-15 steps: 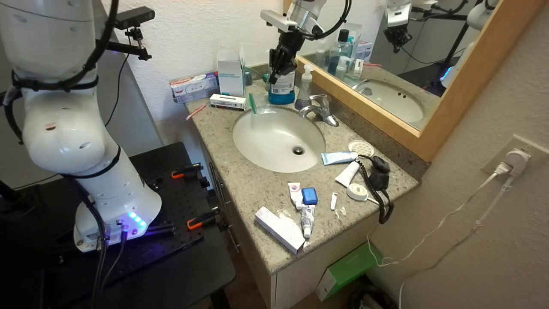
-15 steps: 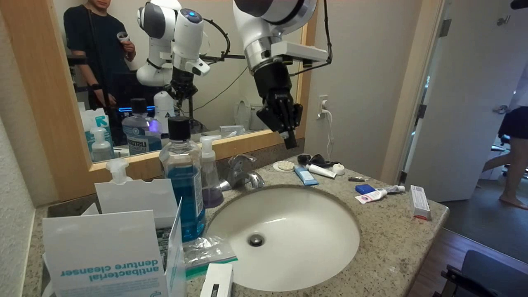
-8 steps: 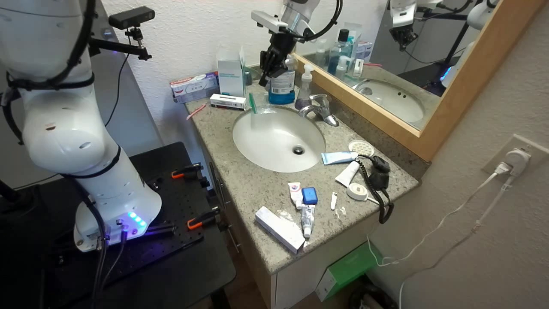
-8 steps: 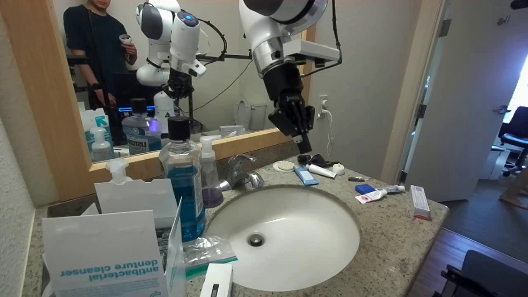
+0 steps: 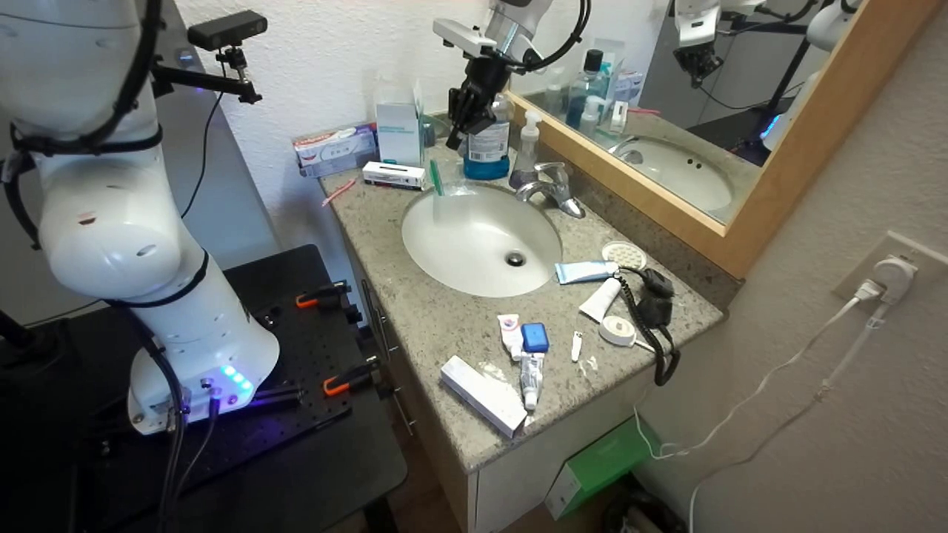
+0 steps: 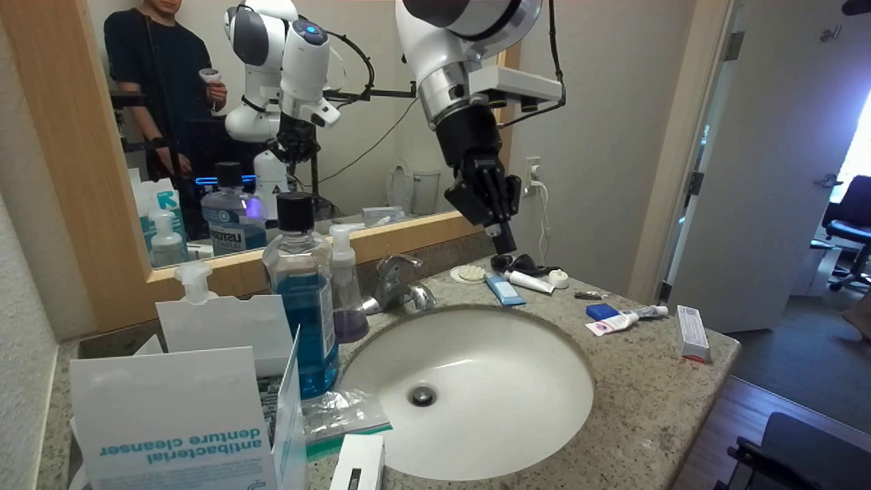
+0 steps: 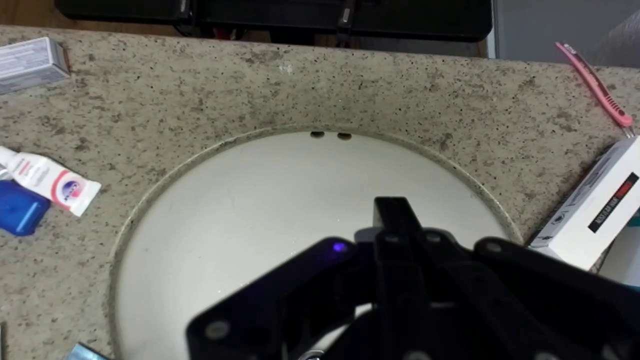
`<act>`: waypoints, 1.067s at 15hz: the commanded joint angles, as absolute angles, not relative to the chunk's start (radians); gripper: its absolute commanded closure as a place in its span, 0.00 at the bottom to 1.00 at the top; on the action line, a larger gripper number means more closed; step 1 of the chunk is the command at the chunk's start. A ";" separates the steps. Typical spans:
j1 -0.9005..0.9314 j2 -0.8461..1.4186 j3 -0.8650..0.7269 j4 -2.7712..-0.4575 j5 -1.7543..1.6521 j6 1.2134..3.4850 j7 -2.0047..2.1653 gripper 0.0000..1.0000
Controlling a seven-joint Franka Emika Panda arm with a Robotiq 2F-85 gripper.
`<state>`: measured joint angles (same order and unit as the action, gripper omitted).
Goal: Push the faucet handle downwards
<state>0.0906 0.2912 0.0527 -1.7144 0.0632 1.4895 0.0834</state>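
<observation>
Wrist view shows the black jointed fingers (image 7: 395, 212) pressed together with nothing seen between them, above the white oval basin (image 7: 240, 215), while the short silvery metal faucet handle (image 5: 552, 170), visible in both exterior views, stands apart from them, lower and toward the wood-framed mirror (image 5: 666, 126). The handle's long axis runs roughly the same way as the curved chrome spout (image 6: 422, 297), out toward the fingers' side, so the push would seem to need a reach mirrorward, then down. Against a second ago, the fingers have drawn back from the mirror; the handle looks unmoved.
</observation>
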 commanded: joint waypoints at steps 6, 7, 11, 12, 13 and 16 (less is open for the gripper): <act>0.097 0.245 0.055 -1.808 0.062 1.568 0.128 1.00; 0.098 0.241 0.055 -1.823 0.062 1.584 0.135 1.00; 0.100 0.210 0.055 -1.907 0.074 1.644 0.172 1.00; 0.100 0.201 0.056 -1.926 0.076 1.657 0.178 1.00; 0.102 0.192 0.057 -1.946 0.078 1.666 0.188 1.00; 0.109 0.161 0.059 -2.000 0.058 1.704 0.203 1.00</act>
